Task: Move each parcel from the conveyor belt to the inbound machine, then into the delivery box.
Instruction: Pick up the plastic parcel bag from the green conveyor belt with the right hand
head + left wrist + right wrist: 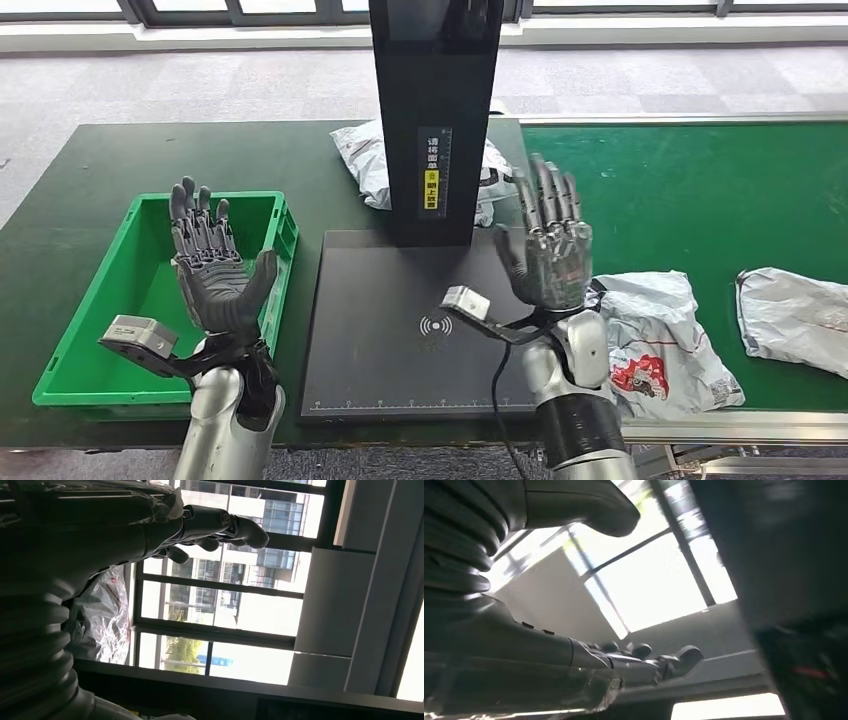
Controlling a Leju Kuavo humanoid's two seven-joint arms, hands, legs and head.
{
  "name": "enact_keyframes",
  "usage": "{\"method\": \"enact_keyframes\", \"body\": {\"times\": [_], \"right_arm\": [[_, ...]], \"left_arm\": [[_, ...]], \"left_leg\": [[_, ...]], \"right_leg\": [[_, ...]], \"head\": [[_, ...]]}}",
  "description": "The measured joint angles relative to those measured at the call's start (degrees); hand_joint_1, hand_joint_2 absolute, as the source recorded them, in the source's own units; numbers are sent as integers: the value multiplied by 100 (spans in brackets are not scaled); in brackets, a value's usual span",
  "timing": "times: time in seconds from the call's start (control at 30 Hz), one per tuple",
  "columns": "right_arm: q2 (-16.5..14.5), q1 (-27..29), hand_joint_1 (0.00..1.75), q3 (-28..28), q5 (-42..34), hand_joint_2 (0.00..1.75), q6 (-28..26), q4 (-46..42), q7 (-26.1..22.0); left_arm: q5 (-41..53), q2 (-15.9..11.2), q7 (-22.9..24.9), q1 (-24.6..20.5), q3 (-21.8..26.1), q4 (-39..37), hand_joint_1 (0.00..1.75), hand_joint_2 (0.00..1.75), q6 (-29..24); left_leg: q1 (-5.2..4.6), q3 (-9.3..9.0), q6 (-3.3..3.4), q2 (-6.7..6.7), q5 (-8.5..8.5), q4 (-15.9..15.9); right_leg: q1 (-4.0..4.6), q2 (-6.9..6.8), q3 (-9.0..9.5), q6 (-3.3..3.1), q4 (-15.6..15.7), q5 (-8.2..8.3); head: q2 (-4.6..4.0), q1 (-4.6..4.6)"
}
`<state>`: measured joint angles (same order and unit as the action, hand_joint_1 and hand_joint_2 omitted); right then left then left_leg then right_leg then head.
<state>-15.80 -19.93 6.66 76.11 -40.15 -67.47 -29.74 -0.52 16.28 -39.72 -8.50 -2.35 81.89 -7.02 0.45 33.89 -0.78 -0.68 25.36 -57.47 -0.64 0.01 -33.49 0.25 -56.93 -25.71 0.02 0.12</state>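
Observation:
My left hand (212, 262) is raised palm-up over the green delivery box (83, 328), fingers spread and empty; the same left hand (150, 527) appears in its wrist view against windows. My right hand (549, 250) stands upright with fingers apart at the right edge of the black inbound machine's plate (380, 300), holding nothing. A grey parcel with red print (662, 340) lies on the green conveyor belt (700, 190) just right of that hand. Another grey parcel (795, 315) lies farther right. A third parcel (365, 160) lies behind the machine's black column (435, 110).
The green box's inside looks bare. The dark table (200, 160) stretches behind the box. The conveyor's metal rail (740, 428) runs along the near edge. Grey carpet floor (200, 85) and windows lie beyond.

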Motion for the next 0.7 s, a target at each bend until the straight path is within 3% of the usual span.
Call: {"method": "enact_keyframes", "body": {"times": [0.07, 0.23, 0.57, 0.7], "right_arm": [[-26, -6, 0, 833, 403, 175, 0, -44, 206], [-42, 1, 0, 1819, -403, 175, -2, -55, 317], [-45, 78, 0, 2079, 86, 175, 0, -56, 1333], [-21, 103, 0, 2079, 87, 175, 0, -55, 1507]], "left_arm": [[66, 24, 81, 37, 57, 103, 0, 175, -35], [154, 48, 163, 71, 106, 268, 0, 175, -61], [239, 59, 185, 85, 134, 369, 0, 175, -160], [243, 59, 192, 88, 134, 407, 0, 175, -181]], "left_leg": [[1, 3, 2, -14, 0, 0], [-6, 6, 5, 2, 3, -1], [-6, 5, 3, 9, 2, 0], [-5, 6, 3, 10, 2, 0]], "right_leg": [[-2, -12, 3, 2, 0, -2], [-9, 6, -7, 3, 0, 0], [0, 12, -9, 2, -2, -1], [-3, 12, -9, 3, -1, 0]], "head": [[0, 2], [0, -1], [0, -1], [0, -1]]}}
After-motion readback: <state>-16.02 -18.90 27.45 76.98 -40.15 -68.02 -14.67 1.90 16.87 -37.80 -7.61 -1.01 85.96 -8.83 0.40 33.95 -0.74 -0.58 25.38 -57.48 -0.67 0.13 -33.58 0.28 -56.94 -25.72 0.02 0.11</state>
